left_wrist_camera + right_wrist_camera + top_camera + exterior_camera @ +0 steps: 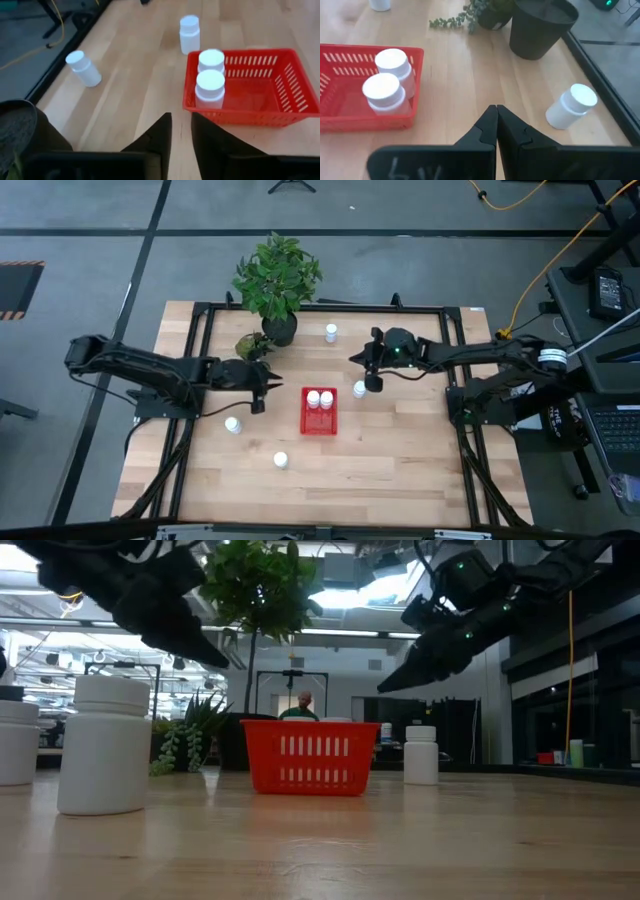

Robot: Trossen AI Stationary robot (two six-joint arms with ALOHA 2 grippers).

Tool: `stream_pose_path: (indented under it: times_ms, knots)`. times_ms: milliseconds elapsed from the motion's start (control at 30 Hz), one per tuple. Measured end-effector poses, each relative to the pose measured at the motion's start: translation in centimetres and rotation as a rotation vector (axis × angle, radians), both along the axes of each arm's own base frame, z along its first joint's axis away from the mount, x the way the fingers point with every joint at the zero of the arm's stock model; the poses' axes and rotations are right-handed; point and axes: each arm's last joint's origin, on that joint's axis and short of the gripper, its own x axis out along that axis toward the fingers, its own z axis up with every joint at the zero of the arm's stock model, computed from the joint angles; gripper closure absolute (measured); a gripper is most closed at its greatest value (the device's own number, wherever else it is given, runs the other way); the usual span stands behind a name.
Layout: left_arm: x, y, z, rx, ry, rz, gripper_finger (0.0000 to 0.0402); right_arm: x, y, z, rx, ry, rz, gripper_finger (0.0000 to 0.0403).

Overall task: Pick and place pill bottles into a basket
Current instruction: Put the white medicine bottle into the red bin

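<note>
The red basket (320, 420) stands at the table's middle with two white pill bottles (313, 397) (327, 397) upright in its far end; it also shows in the low view (310, 755). Other bottles stand on the table: one just right of the basket (359, 389), one at the far edge (331, 332), one left of the basket (232, 424) and one toward the near edge (281, 460). My left gripper (259, 392) hovers left of the basket, its fingers (165, 131) a narrow gap apart and empty. My right gripper (371, 377) hovers by the bottle right of the basket, shut and empty (496, 114).
A dark pot with a green plant (278, 280) stands at the far edge, left of the far bottle, with a smaller trailing plant (252, 345) beside it. A black frame runs around the tabletop (195, 370). Bare wood lies near and right of the basket.
</note>
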Motion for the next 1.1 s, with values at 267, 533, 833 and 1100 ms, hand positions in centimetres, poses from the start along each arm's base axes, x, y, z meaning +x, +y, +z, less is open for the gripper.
stream_pose_path:
  times_ms: [267, 533, 833, 1100]
  knots:
    - [-1.9, 0.8, -0.3, 0.079, -0.085, 0.039, 0.0397, 0.9, -1.2, 0.0, -0.043, -0.107, -0.039, 0.0395]
    - [-2.4, 2.2, -0.7, 0.077, -0.081, 0.089, 0.0399, 0.9, -4.3, 0.7, 0.028, -0.137, -0.150, 0.0395]
    - [-2.2, 3.7, 0.0, 0.094, -0.152, 0.043, 0.0399, 3.9, -9.4, 0.3, 0.106, 0.057, -0.121, 0.0375]
    - [-1.7, 4.1, -1.0, 0.042, -0.104, 0.025, 0.0399, 5.4, -11.0, 1.8, 0.092, 0.172, -0.074, 0.0267]
